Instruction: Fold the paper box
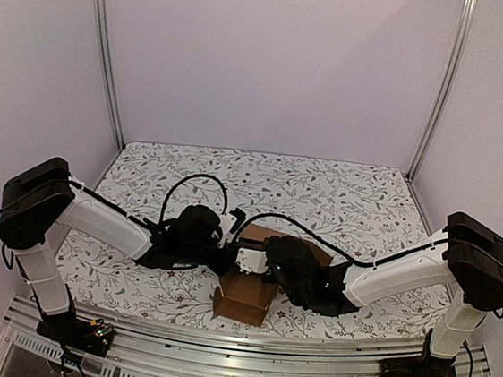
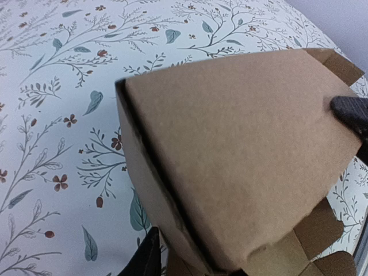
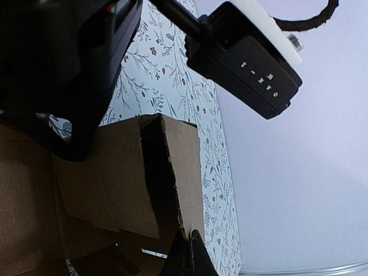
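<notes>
TOP VIEW: Both arms meet over the near middle of the floral table cloth, the left gripper and right gripper crowded onto the paper box, a half-formed brown carton close to the front edge. The jaws are buried in the huddle and their state cannot be told.

LEFT WRIST: A broad cardboard panel fills the frame, with a dark fingertip at its lower edge and another dark tip touching its right side. Whether they clamp it is unclear.

RIGHT WRIST: The camera looks into the open carton, both fingertips shut together at the board's edge below and the left arm's camera housing close overhead.

Packed this tightly, the arms could knock together on the next push, crease a wall the wrong way, or nudge the light box off the front edge
</notes>
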